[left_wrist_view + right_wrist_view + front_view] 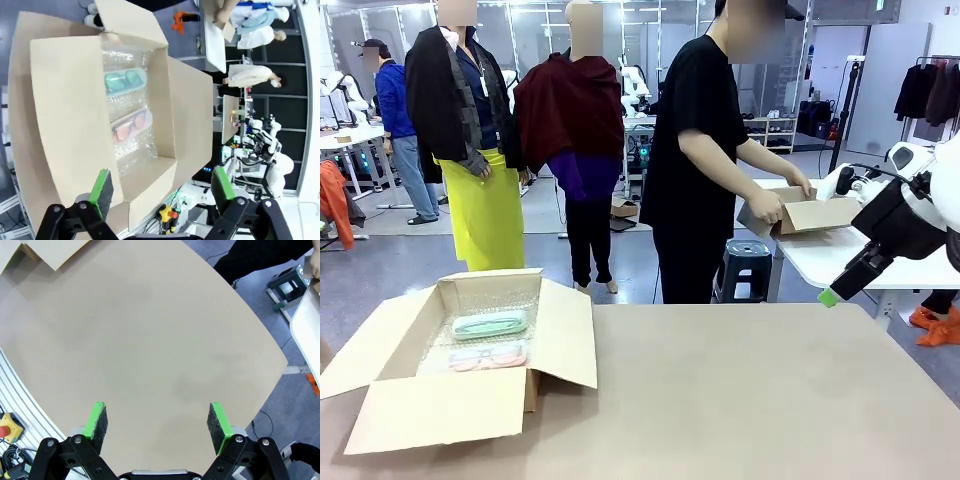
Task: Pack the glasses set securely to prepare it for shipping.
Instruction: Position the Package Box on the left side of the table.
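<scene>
Standing over the worktop (740,390), I see the open box (380,400) at its left edge, flaps splayed outward on every side. Lining its floor is bubble wrap (131,150), and on that lie the two cases side by side: the mint case (490,324) toward the far wall, the pink case (487,356) just beside it toward the near wall. Both run lengthwise along the worktop's near edge, glasses showing through each lid.

Everything turns on the left tool (162,190), which hangs out to the side of the box, looking across at it with its pads spread wide and nothing between them. From its wrist view the pink case (131,125) lies closest ahead of the pads, the mint case (125,82) beyond. That arm is plainly the nearer one for folding the flaps shut, which I judge to be what remains.

Off the right edge, the right tool (829,296) hovers well apart from the box, its pads (98,421) also wide and empty above bare worktop.
</scene>
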### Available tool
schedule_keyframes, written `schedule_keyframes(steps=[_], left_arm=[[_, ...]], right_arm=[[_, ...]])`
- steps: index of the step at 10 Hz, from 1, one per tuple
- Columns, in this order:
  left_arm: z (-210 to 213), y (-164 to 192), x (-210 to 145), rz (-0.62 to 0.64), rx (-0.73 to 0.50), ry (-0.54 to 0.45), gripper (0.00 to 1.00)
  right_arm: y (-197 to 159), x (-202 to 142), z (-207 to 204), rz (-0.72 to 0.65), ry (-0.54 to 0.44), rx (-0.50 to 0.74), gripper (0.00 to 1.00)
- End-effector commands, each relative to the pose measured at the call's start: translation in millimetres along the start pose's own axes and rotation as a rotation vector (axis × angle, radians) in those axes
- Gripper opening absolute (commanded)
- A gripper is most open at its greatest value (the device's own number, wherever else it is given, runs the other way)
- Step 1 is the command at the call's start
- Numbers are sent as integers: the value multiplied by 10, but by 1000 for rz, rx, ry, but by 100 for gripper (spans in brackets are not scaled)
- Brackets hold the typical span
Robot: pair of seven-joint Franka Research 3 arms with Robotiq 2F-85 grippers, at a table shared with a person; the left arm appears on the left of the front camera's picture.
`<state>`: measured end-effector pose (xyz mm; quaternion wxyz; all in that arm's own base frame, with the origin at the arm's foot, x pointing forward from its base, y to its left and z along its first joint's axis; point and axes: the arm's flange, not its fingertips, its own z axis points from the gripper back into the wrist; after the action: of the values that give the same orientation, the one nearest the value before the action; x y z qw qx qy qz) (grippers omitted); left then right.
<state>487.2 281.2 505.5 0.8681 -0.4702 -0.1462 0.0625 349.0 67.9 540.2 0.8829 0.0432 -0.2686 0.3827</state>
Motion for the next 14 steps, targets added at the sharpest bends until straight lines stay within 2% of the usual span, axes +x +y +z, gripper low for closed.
schedule_keyframes(steps=[1,2,3,11,13,14], left_arm=[[-332,-133,-261,-83,70,6,100],[-393,-133,-276,-71,95,30,100],[-104,-171,-85,-38,22,6,100],[-128,-150,-112,-43,50,7,100],[-117,-1651,-419,-564,202,-1,100],[-310,-2037,-602,-705,214,38,100]], right_arm=[[27,28,-1,-17,0,-16,100],[27,28,-1,-17,0,-16,100],[27,28,-1,-17,0,-16,100],[27,28,-1,-17,0,-16,100],[27,28,-1,-17,0,-16,100],[27,28,-1,-17,0,-16,100]])
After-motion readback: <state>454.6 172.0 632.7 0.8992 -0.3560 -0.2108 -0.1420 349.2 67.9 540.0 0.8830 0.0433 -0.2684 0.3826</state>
